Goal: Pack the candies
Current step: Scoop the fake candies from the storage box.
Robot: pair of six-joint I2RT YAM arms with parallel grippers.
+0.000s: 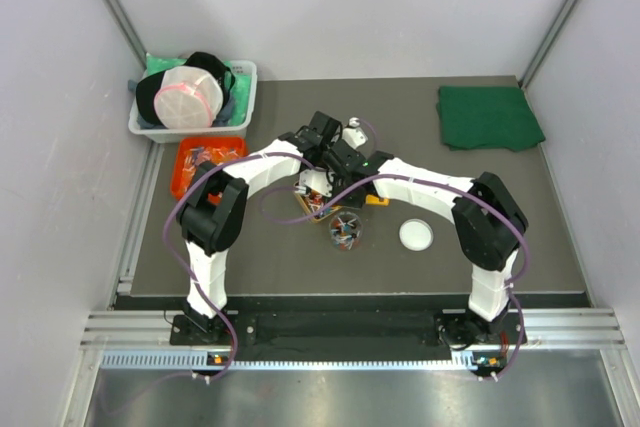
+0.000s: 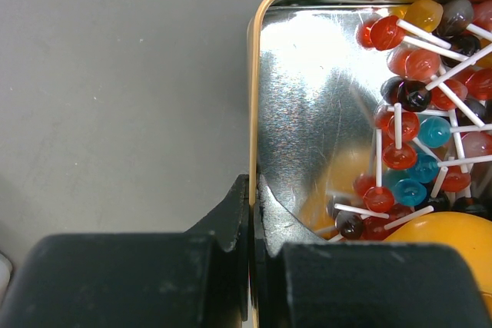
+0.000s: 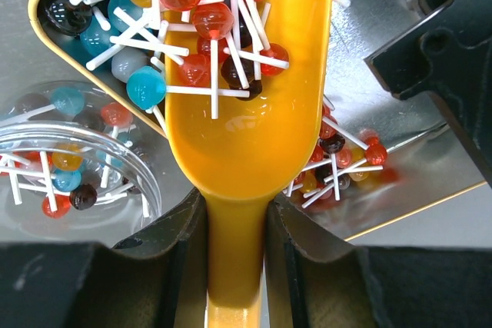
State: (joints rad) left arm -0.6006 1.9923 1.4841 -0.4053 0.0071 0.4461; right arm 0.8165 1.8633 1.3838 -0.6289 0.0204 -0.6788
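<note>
The left hand (image 2: 251,217) is clamped on the side wall of a shiny tin (image 2: 307,90) with a yellow rim, one finger inside and one outside; candies (image 2: 419,132) on white sticks, red, blue, orange and dark, lie heaped in the tin, away from that wall; the right hand (image 3: 237,224) is closed on the handle of an orange scoop (image 3: 254,128), whose bowl sits over the tin and carries several candies; a clear jar (image 3: 147,178) just beside the tin holds a few more; a white lid (image 1: 416,235) lies on the desk (image 1: 446,264), beyond the jar from the tin.
</note>
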